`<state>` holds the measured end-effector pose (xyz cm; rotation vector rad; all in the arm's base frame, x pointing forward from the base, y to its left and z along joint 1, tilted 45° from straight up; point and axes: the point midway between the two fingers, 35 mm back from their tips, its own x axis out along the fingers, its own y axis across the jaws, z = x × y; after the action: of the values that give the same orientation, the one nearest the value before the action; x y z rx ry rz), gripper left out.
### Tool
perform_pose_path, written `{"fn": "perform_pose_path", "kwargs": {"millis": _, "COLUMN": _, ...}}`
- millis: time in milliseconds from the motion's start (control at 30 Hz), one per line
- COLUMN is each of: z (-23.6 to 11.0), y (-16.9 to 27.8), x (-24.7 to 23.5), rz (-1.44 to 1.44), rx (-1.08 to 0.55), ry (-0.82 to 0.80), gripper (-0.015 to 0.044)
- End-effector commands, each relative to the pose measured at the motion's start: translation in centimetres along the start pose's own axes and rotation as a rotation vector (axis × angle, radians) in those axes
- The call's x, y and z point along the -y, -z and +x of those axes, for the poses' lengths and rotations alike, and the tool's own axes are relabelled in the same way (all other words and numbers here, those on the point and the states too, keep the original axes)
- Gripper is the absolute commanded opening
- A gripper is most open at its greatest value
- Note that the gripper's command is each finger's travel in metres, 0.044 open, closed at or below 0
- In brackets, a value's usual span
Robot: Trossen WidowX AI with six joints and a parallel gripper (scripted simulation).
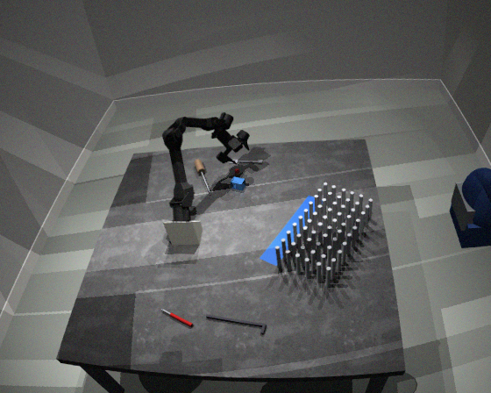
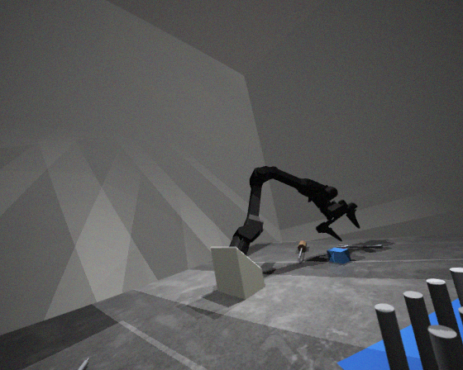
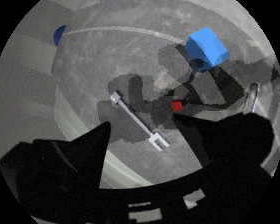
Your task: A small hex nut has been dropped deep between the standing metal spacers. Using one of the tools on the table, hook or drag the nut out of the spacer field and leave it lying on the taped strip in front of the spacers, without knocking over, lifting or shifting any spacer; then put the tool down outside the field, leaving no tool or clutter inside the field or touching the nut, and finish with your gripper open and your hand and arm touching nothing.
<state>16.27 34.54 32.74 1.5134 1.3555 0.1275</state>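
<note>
While the arm is bent over the upper-centre part of the table (image 1: 116,272) in the top view, the gripper (image 1: 232,151) is pointed downward with its fingers spread wide apart, and nothing is held between them. In the exterior view the gripper (image 2: 344,228) is seen hanging above the table surface, clear of every object.

Directly below the fingers, a slim silver tool (image 1: 249,161) with a forked end is laid flat on the table. In the wrist view this tool (image 3: 136,123) is shown running diagonally through the middle of the frame, between the two dark fingers that fill the lower part of the frame; no contact with either finger is visible. A small red object (image 3: 177,106) is located just right of the tool, and a blue block (image 3: 205,46) is located in the upper right of that frame.

A wooden-handled tool (image 1: 202,172) is placed left of the blue block (image 1: 238,183) in the top view. A red-handled tool (image 1: 177,317) and a long dark hooked rod (image 1: 236,323) are placed near the lower edge of the table, well apart from the gripper.

The standing spacers (image 1: 326,232) are grouped in the right-centre of the top view, all upright, with the blue taped strip (image 1: 287,234) along their left side. The hex nut cannot be made out among the spacers in any view. The spacer field is well apart from the gripper.
</note>
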Motion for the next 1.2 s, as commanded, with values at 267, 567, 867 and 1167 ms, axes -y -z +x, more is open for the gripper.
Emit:
{"fn": "perform_pose_path", "kwargs": {"millis": 267, "z": -8.9, "y": 11.1, "x": 11.5, "rz": 0.268, "rx": -0.131, "ry": 0.391, "gripper": 0.044}}
{"fn": "perform_pose_path", "kwargs": {"millis": 567, "z": -10.6, "y": 12.0, "x": 13.3, "rz": 0.294, "rx": -0.125, "ry": 0.45, "gripper": 0.044}}
{"fn": "perform_pose_path", "kwargs": {"millis": 867, "z": -10.7, "y": 12.1, "x": 13.4, "rz": 0.295, "rx": -0.126, "ry": 0.45, "gripper": 0.044}}
{"fn": "perform_pose_path", "kwargs": {"millis": 1167, "z": -10.7, "y": 12.1, "x": 13.4, "rz": 0.295, "rx": -0.126, "ry": 0.45, "gripper": 0.028}}
